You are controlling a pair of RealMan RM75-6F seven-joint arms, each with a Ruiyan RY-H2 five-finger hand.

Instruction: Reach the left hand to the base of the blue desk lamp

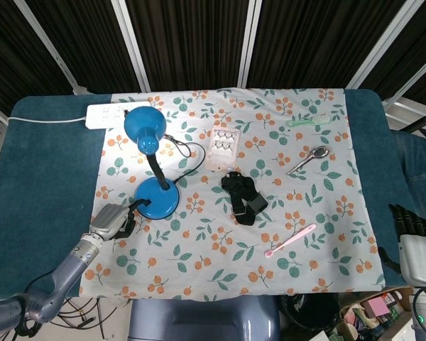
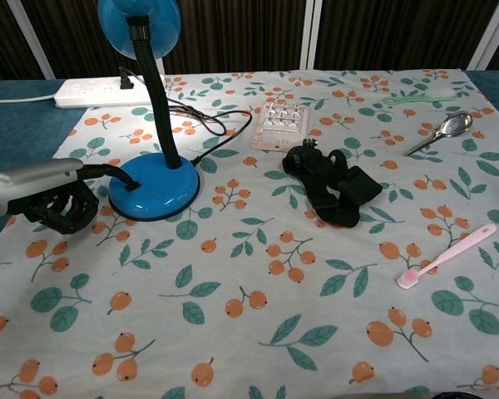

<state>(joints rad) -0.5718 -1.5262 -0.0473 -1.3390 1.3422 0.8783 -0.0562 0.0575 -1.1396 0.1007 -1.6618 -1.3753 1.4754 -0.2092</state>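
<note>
The blue desk lamp stands at the left of the floral cloth, with its round base (image 1: 157, 198) (image 2: 154, 189) flat on the cloth and its shade (image 1: 143, 126) above the black neck. My left hand (image 1: 113, 222) (image 2: 62, 195) lies low at the base's left side. One dark finger (image 2: 116, 174) stretches out onto the switch on top of the base, while the other fingers curl in under the palm and hold nothing. My right hand (image 1: 412, 229) hangs off the table's near right corner, empty, with its fingers apart.
The lamp's cord runs back to a white power strip (image 1: 117, 114) (image 2: 100, 90). A clear plastic tray (image 1: 223, 145), a black strap mount (image 1: 243, 197), a spoon (image 1: 309, 158), a green brush (image 1: 309, 121) and a pink toothbrush (image 1: 291, 240) lie to the right.
</note>
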